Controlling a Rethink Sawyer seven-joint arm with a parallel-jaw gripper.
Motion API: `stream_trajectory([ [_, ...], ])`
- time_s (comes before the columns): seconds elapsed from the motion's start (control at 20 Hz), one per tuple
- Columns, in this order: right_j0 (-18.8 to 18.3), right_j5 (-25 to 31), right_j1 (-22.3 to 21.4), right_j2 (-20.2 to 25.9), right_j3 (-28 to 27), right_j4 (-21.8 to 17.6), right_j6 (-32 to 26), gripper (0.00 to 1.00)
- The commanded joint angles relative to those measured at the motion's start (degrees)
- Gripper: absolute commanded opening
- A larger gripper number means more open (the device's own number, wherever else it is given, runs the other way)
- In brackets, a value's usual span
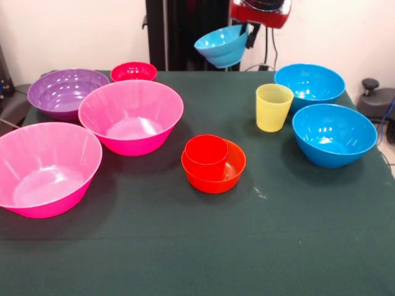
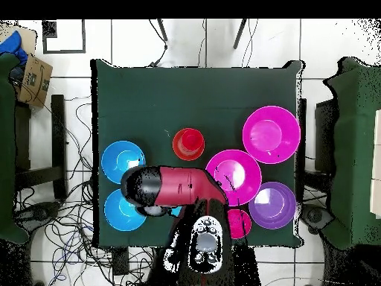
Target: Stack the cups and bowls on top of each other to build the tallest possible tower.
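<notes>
My gripper (image 1: 250,29) is shut on the rim of the small light-blue bowl (image 1: 221,44) and holds it tilted in the air above the table's far edge. The red cup (image 1: 207,150) stands inside the small orange bowl (image 1: 232,170) at the table's middle; the pair also shows in the overhead view (image 2: 188,143). The yellow cup (image 1: 273,107) stands alone, right of the middle. Two large blue bowls (image 1: 310,82) (image 1: 334,134) sit at the right. In the overhead view my arm (image 2: 175,186) hides the gripper, the held bowl and the yellow cup.
Two large pink bowls (image 1: 131,115) (image 1: 47,166), a purple bowl (image 1: 64,91) and a small red bowl (image 1: 133,71) fill the left side. The dark green table (image 1: 203,246) shows bare cloth along its near edge.
</notes>
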Motion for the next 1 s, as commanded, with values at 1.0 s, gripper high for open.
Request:
stream_trajectory([
  [1.0, 3.1, -0.56, 12.61, 0.75, -22.49, 1.42, 12.09, 0.0],
])
